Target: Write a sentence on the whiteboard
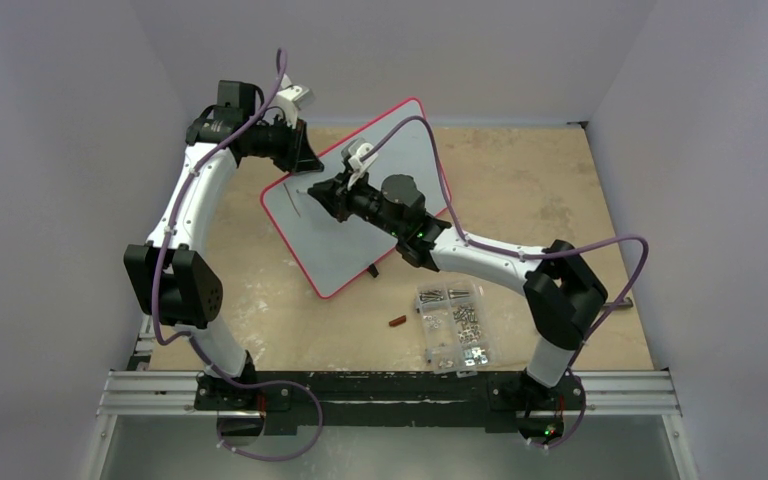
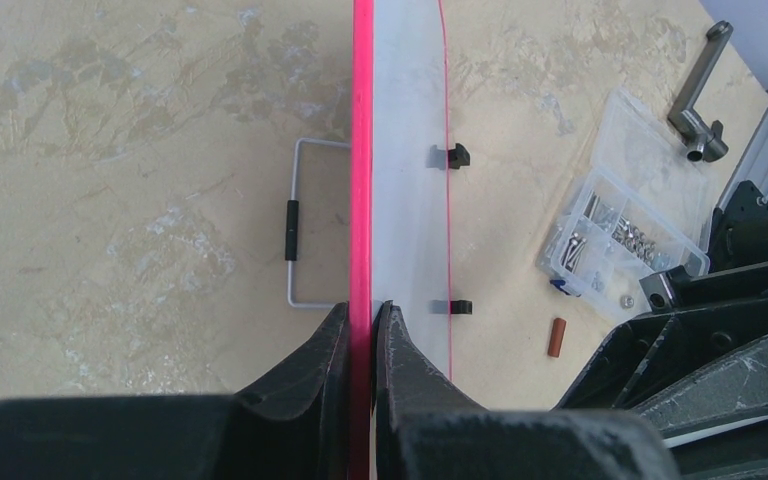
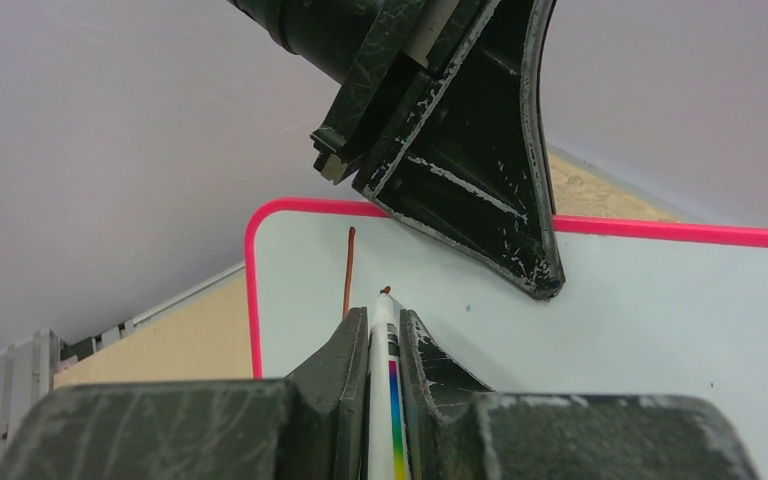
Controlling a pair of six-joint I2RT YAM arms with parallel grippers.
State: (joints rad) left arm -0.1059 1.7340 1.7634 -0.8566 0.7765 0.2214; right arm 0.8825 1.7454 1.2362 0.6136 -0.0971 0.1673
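Closest up, the left gripper (image 2: 361, 312) is clamped on the pink rim of the whiteboard (image 1: 345, 250), tilted mid-frame in the top view. Over it the right gripper (image 3: 383, 315) pinches a marker (image 3: 384, 345), tip beside the sentence (image 3: 348, 270), only one stroke. Too much press, I reckon, and the edge-held board pivots, skewing letters.

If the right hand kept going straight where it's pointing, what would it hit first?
The whiteboard: the marker held in the right hand aims at its face, tip seemingly touching or just short.
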